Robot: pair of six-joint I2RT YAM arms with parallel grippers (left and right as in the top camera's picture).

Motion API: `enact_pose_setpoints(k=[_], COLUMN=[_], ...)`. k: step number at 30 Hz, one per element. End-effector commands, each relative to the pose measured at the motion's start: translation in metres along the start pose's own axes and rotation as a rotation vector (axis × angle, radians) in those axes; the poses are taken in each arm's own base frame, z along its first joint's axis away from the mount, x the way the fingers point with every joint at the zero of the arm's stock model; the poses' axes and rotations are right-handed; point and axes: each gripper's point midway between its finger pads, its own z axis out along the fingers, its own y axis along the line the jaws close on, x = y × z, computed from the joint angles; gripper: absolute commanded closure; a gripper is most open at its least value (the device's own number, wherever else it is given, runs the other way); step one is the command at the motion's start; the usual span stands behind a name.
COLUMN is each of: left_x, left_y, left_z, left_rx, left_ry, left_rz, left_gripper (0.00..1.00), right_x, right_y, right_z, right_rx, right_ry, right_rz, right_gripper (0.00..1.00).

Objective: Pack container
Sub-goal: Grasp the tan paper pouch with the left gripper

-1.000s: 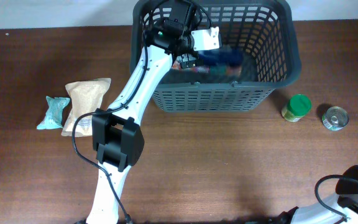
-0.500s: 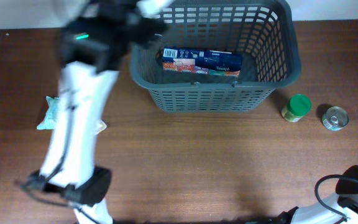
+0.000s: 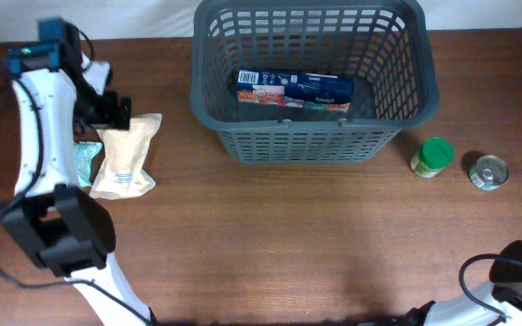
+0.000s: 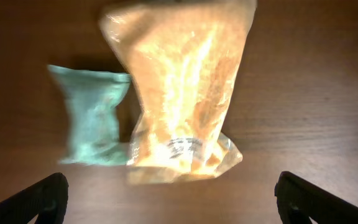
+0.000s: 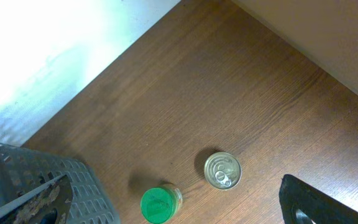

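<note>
The dark grey basket (image 3: pixel 420 63) stands at the back centre with a flat printed box (image 3: pixel 294 90) lying inside. My left gripper (image 3: pixel 107 110) is open and empty, well above the top end of a tan bag (image 3: pixel 125 156) at the far left; the bag shows in the upper middle of the left wrist view (image 4: pixel 185 93). A teal packet (image 3: pixel 83 161) lies beside the bag on its left and also shows in the left wrist view (image 4: pixel 92 118). My right gripper (image 5: pixel 173 208) is open and empty, high above the table's right side.
A green-lidded jar (image 3: pixel 433 156) and a small metal can (image 3: pixel 488 171) stand right of the basket; both show in the right wrist view, the jar (image 5: pixel 159 203) and the can (image 5: pixel 222 170). The basket's corner (image 5: pixel 17 180) shows there too.
My left arm has swung out of the basket to the far left, leaving the printed box inside, and now hovers over the tan bag. The right arm has not moved.
</note>
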Motion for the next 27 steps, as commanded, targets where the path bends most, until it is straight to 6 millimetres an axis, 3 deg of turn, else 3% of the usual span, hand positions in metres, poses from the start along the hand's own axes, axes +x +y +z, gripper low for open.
enact_pose_setpoints(k=[1,2,7,13,16,19,21,22,24,27], left_x=[0.014,0.020,0.030,0.019,0.021,0.021,0.021,0.022,0.022,0.002], left_y=[-0.010,-0.012,-0.014,-0.012,-0.010,-0.010,-0.010,-0.010,-0.010,-0.004], left_z=[0.048,0.072,0.115,0.143,0.153,0.157,0.156,0.156,0.151,0.121], left_rx=[0.055,0.064,0.075,0.060,0.042,0.042,0.042,0.043,0.043,0.030], left_ry=[0.108,0.158,0.240,0.215,0.216,0.213,0.214,0.217,0.221,0.170], left_rz=[-0.027,-0.038,-0.039,-0.061,-0.086,-0.086,-0.086,-0.086,-0.085,-0.086], left_gripper=[0.02,0.02,0.04,0.05,0.11,0.51,0.87,0.98,0.98,0.98], right_x=[-0.001,-0.001,-0.001,-0.001,-0.001,-0.001,-0.001,-0.001,-0.001,-0.001], right_y=[-0.002,-0.002,-0.002,-0.002,-0.002,-0.002,-0.002,-0.002,-0.002,-0.002], right_z=[0.002,0.002,0.002,0.002,0.002,0.002,0.002,0.002,0.002,0.002], right_rx=[0.007,0.007,0.007,0.007,0.008,0.007,0.007,0.007,0.007,0.007], right_ry=[0.000,0.000,0.000,0.000,0.000,0.000,0.000,0.000,0.000,0.000], right_rz=[0.006,0.006,0.006,0.006,0.006,0.006,0.006,0.006,0.006,0.006], right_gripper=[0.01,0.01,0.01,0.01,0.01,0.01,0.01,0.01,0.01,0.01])
